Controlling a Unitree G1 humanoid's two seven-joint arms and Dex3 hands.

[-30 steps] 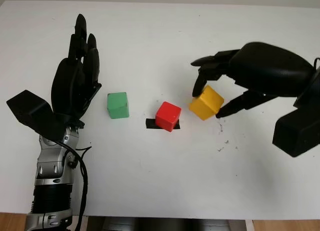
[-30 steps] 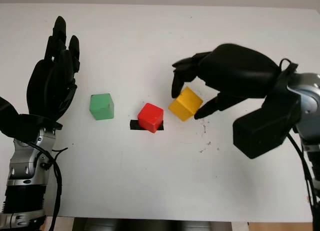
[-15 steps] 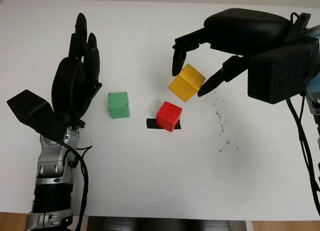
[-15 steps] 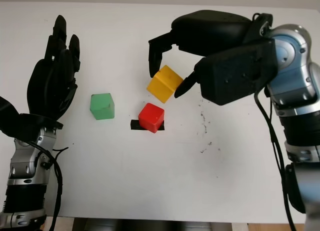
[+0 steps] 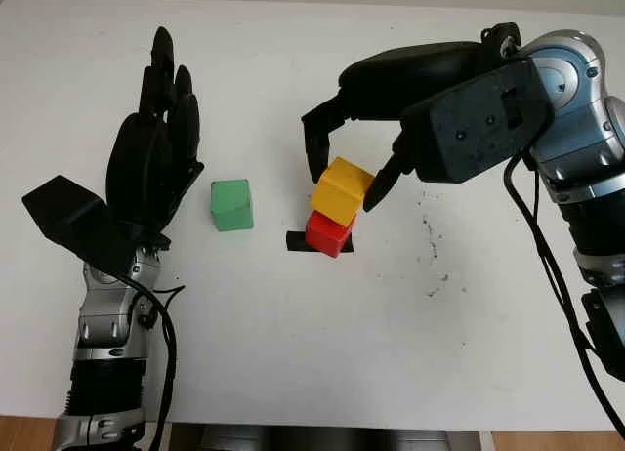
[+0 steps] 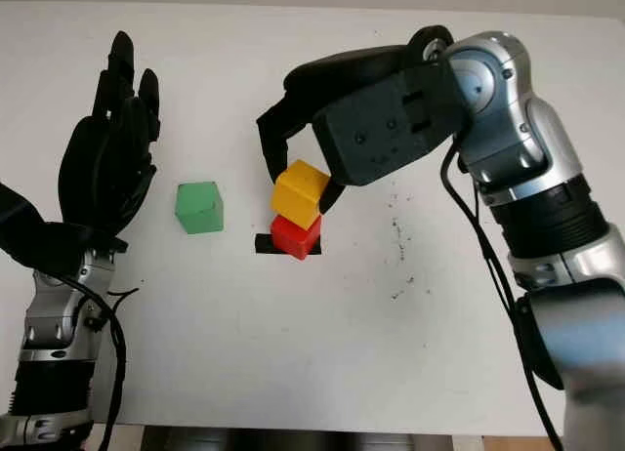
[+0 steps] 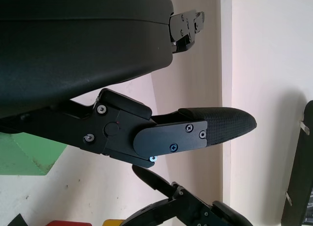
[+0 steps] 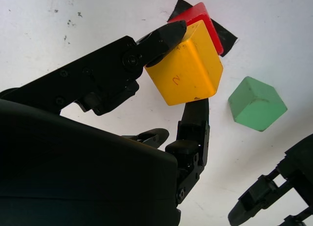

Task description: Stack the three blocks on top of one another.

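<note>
My right hand pinches the yellow block between its fingertips, holding it right over the red block, which sits on a black tape mark mid-table. From above I cannot tell whether the two touch. The green block stands apart to their left, white table bare around it. My left hand is open just beyond the green block, near the table's left edge.

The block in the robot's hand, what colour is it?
Yellow: the yellow block, gripped by the right hand, shows best in the right wrist view.
</note>
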